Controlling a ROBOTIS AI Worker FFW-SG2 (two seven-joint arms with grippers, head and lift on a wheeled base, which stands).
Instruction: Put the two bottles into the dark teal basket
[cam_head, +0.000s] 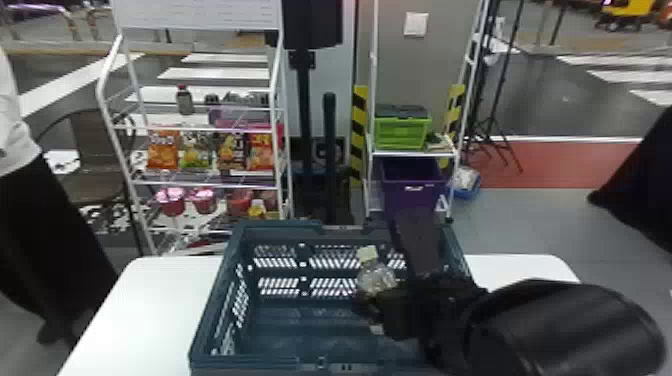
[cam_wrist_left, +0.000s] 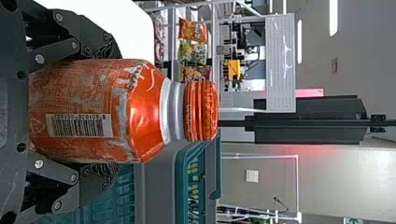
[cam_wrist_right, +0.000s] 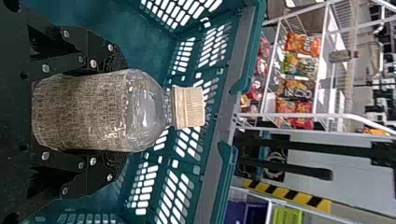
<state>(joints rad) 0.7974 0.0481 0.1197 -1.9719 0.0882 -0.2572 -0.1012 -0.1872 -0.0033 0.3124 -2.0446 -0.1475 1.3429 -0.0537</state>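
Note:
In the head view my right gripper (cam_head: 387, 310) is inside the dark teal basket (cam_head: 300, 362), toward its right side, holding a clear bottle (cam_head: 376, 279) with a pale cap. The right wrist view shows the same bottle (cam_wrist_right: 84, 112) between the fingers of my right gripper (cam_wrist_right: 109, 112), both pressed to its sides, with basket walls (cam_wrist_right: 187, 158) around it. An orange-red bottle (cam_wrist_left: 98, 107) with a red cap is clamped in my left gripper (cam_wrist_left: 105, 112) in the left wrist view, with the basket's rim (cam_wrist_left: 180, 186) alongside.
A white table (cam_head: 150, 310) carries the basket, its top showing on both sides. Beyond stand a snack rack (cam_head: 200, 182) on the left and a shelf with a green crate (cam_head: 400, 134) and a purple bin (cam_head: 412, 185) on the right.

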